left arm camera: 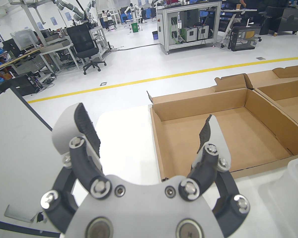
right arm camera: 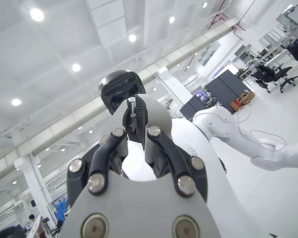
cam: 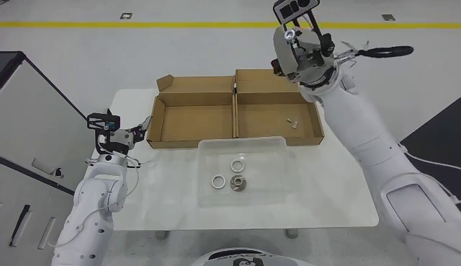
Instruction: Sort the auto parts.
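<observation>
My right gripper (right arm camera: pixel 133 105) is raised high above the table, pointing up toward the top camera, shut on a small silver bolt (right arm camera: pixel 131 107). From above, the right gripper (cam: pixel 289 35) hangs over the far edge of the right cardboard box (cam: pixel 263 122), where small bolts (cam: pixel 292 120) lie. The clear plastic tray (cam: pixel 277 145) holds two white rings (cam: pixel 238 165) (cam: pixel 215 182) and a grey flanged part (cam: pixel 238 183). My left gripper (cam: pixel 140 131) (left arm camera: pixel 144 122) stands open with nothing in it, just left of the left cardboard box (cam: pixel 191 125) (left arm camera: pixel 228 134).
The two open boxes sit side by side at the table's (cam: pixel 324 194) far side, flaps up. The tray lies just in front of them. A grey panel (cam: pixel 29 114) stands beside the table's left edge.
</observation>
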